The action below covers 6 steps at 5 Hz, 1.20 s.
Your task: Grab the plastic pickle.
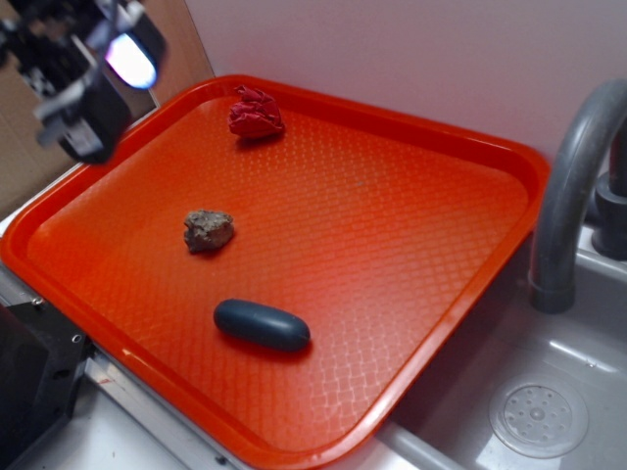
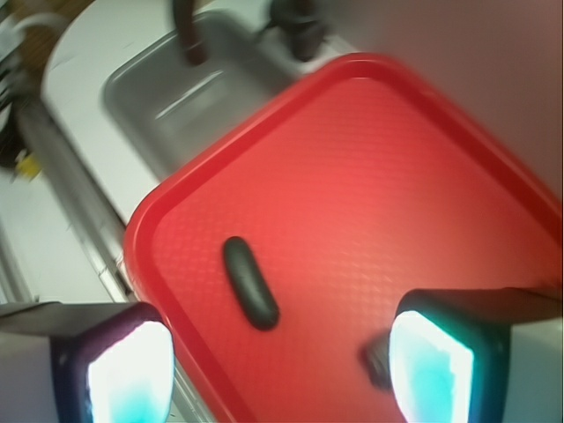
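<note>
The pickle lies flat on the orange-red tray, in the lower middle of the exterior frame and close to the tray's near rim. Its long axis runs from left to right across that frame, dipping slightly toward the lower right. In the wrist view the pickle runs from upper left to lower right, just inside the tray's left rim.

The gripper is blurred in the upper left corner of the exterior frame, above the tray's far left edge and well apart from the pickle, which sits down and to the right of it. In the wrist view its two fingers fill the lower corners with a wide gap between them, so the jaws stand spread apart with nothing held. The pickle appears in that gap, nearer the left finger and higher in the frame.

A grey-brown rock rests on the tray between the gripper and the pickle, and a crumpled red wad sits near the tray's far rim. The tray has a fine diamond texture and lies on a pale counter beside a grey sink with a round drain and a curved grey faucet. A plain light wall stands behind.
</note>
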Tool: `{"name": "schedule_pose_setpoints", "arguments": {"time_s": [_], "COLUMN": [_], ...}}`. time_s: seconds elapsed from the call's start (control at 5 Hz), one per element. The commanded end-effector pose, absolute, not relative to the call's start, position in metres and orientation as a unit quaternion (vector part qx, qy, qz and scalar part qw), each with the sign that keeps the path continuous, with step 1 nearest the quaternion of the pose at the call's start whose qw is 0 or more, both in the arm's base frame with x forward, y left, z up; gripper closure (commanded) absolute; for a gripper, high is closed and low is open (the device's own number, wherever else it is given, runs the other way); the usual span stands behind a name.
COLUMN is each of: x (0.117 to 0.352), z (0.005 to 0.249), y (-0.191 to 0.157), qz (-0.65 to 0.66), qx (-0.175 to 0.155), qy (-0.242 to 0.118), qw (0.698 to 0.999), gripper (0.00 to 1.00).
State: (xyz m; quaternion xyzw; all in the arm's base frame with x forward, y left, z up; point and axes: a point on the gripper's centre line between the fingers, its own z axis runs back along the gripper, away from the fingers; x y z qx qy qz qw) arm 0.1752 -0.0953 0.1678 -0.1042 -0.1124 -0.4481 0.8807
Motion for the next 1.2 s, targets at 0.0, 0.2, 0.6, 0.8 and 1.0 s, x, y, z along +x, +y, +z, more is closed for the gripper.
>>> {"name": "schedule_pose_setpoints", "arguments": {"time_s": [0.0, 0.2, 0.6, 0.8, 1.0], "x": [0.172, 0.165, 0.153, 0.153, 0.156], "z": [0.116, 0.089, 0.042, 0.031, 0.022], "y": [-0.129, -0.139, -0.155, -0.159, -0.159], "qz": [-0.603, -0.628, -0.645, -0.644, -0.637], "qx": [-0.120, -0.113, -0.055, -0.038, -0.022], "qy": [-0.088, -0.062, -0.004, 0.010, 0.027], "qw": [0.784, 0.767, 0.762, 0.764, 0.770], "gripper": [0.00, 0.00, 0.00, 0.00, 0.00]}}
